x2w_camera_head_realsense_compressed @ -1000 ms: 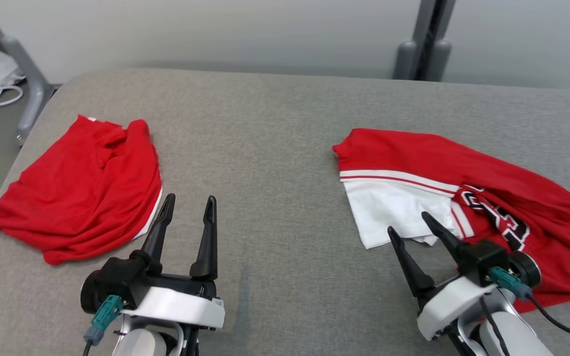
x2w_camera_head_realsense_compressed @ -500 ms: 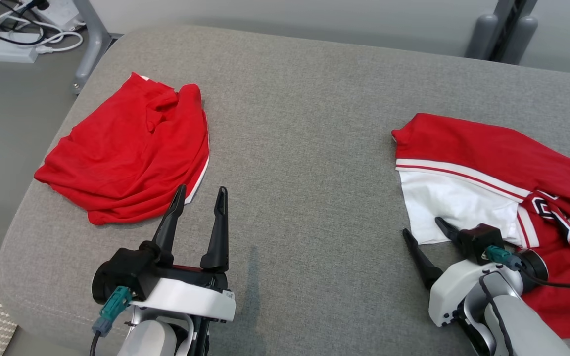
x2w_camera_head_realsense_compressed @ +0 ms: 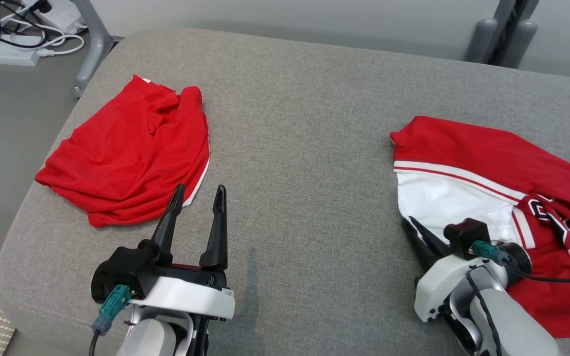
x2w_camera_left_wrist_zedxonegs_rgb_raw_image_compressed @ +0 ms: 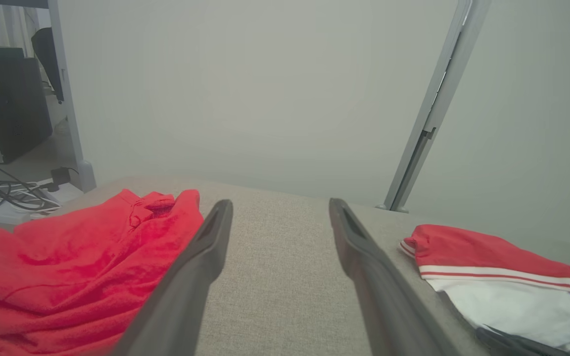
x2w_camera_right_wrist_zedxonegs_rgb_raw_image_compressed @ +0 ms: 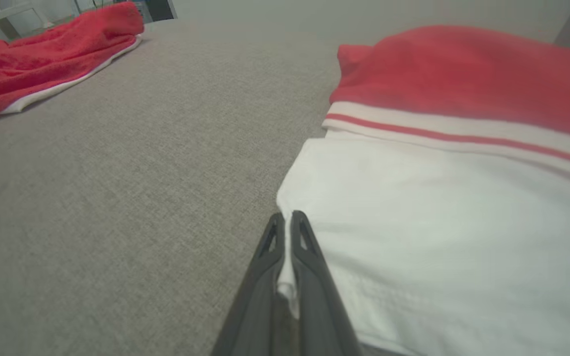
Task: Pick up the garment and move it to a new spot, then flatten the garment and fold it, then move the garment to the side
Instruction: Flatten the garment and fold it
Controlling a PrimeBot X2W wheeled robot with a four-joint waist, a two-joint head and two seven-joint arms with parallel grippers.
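Two hazards stand out to me, and I take them from the biggest thing down. The grey cushion (x2w_camera_head_realsense_compressed: pixel 305 123) is textured fabric, so I judge that dragging cloth across it would snag and bunch it rather than let it slide. The red-and-white garment (x2w_camera_head_realsense_compressed: pixel 488 153) lies crumpled on the robot's right side, with layers overlapping. If I lift from one corner, the bulk may hang twisted and land in a worse heap at the new spot. The red cloth (x2w_camera_head_realsense_compressed: pixel 121 148) sits well apart at the left, just beside the left end effector (x2w_camera_head_realsense_compressed: pixel 201 190), whose fingers stand wide and empty. A careless sweep of that arm could catch the wrong piece. The right end effector (x2w_camera_right_wrist_zedxonegs_rgb_raw_image_compressed: pixel 285 215) is pinched tight on the very edge of the white panel (x2w_camera_right_wrist_zedxonegs_rgb_raw_image_compressed: pixel 438 222), with only a thin sliver between the fingers. I fear so shallow a bite could slip free under the garment's weight.
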